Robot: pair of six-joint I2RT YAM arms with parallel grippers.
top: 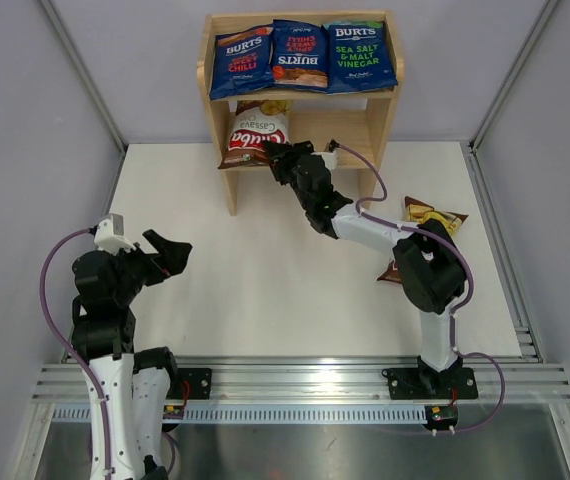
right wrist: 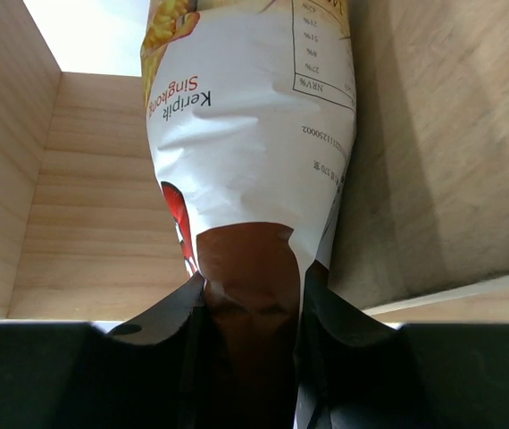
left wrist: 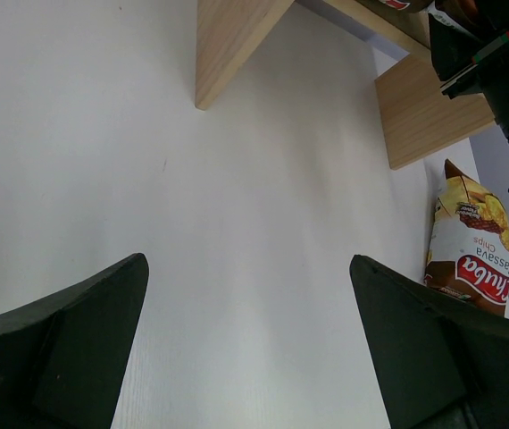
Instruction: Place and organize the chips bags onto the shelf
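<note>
Presently the right jaws are closed part-way, pinching the brown end seam of one Chuba bag, which sits partly inside the lower tier of the shelf, at its left end; whether it rests on the board cannot be told. Judged light, soft, slick-filmed, contents crushable; the crimped seam is the soundest hold. Side panel close on its left; open room lies rightward along the tier. Three BURTS bags fill the top tier. The second Chuba bag lies near the counter right edge, beside the right arm. Left jaws fully apart, empty, above the counter's left side, about midway front to back.
</note>
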